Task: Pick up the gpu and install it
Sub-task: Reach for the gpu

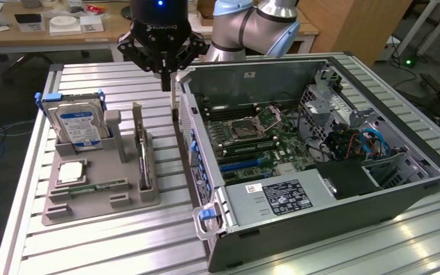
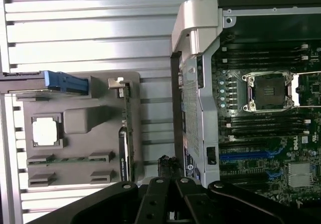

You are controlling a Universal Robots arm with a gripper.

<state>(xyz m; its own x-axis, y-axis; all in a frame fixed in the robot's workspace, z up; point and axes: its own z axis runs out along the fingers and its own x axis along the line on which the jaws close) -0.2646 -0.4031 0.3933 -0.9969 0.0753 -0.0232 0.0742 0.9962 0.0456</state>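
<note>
Nearest the camera, the open computer case (image 1: 319, 220) lies on the desk (image 1: 128, 246). Gpu (image 1: 140, 154) stands on edge in the grey holder (image 1: 82, 209), just beside the case and apart from the hard drive (image 1: 78, 127). Gripper (image 1: 165, 83) closed and empty, hovering above the holder-to-case gap toward the desk's far edge.

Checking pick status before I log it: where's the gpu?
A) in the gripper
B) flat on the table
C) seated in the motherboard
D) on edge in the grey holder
D: the gpu stands on edge in a slot of the grey holder, while the gripper hangs shut above, apart from it.
</note>
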